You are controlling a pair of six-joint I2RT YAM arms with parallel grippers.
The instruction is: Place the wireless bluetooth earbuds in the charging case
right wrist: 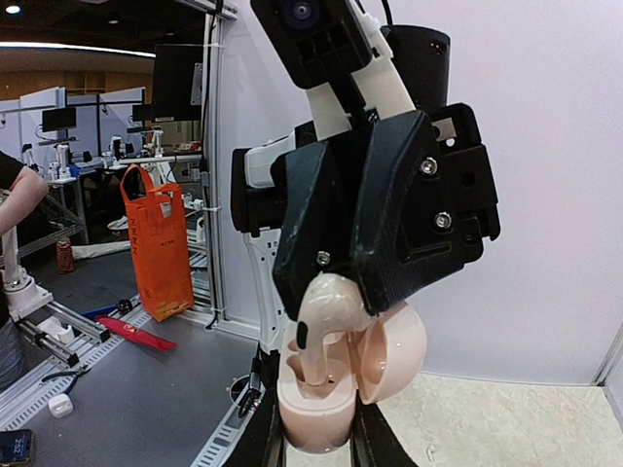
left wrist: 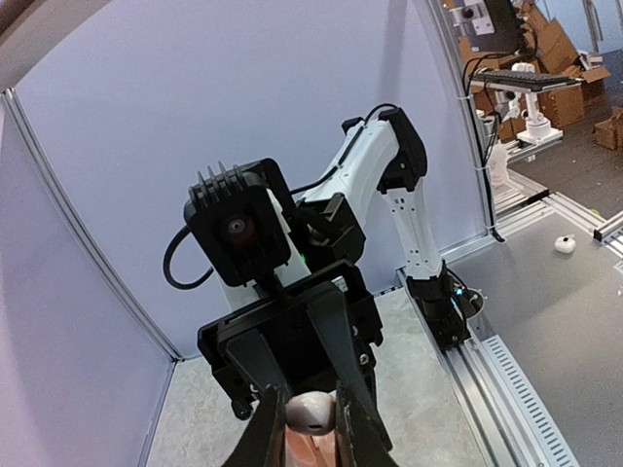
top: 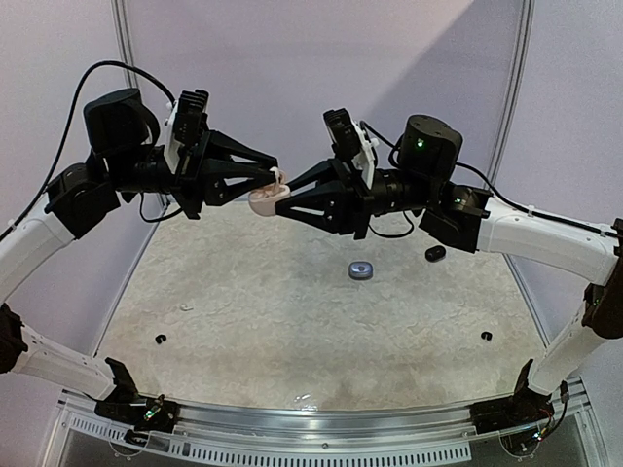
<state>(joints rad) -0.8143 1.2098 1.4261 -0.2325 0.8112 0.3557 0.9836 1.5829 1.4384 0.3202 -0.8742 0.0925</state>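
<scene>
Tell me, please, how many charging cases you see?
3: pink case in the right gripper; grey case on the table; black case beside it. Others may be hidden.

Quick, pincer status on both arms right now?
Left pincer: closed, holding a pale earbud.
Right pincer: closed, holding the open charging case.
</scene>
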